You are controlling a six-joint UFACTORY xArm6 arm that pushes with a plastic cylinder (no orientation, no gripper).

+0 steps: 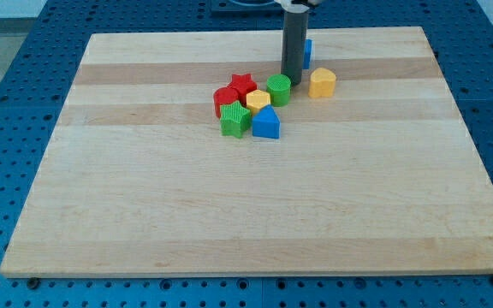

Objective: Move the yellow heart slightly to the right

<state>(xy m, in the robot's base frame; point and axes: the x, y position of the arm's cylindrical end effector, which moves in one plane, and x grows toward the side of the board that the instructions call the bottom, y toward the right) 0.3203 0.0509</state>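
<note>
Gripper: none fitted on this arm; it ends in a straight dark rod (294,44), so nothing opens, closes or grips. My tip (294,81) sits on the counter (246,205), in the gap between the green cylinder (278,88) at the view's left and the yellow heart (322,82) at the view's right. Tip is just beside the green cylinder, possibly touching; cannot tell for sure. A sliver of bare wood shows between tip and yellow heart, so those two look apart.

Yellow heart: upper middle of the counter, right of the rod, standing alone from the cluster.

Blue block (307,53): toward the view's top of the heart, partly hidden behind the rod; shape not clear.

Cluster at the view's left of the tip, packed tight:
- red star (243,84), top of the group, just left of the green cylinder
- red block (224,98), leftmost, shape hard to read
- yellow block (258,101), in the middle, mostly ringed by the others, shape unclear
- green block (234,120), lower left, ridged top, perhaps a star
- blue block with a peaked top (266,123), lower right, touching the green one

Counter is a pale wooden board resting on a blue perforated surface (7,103).
</note>
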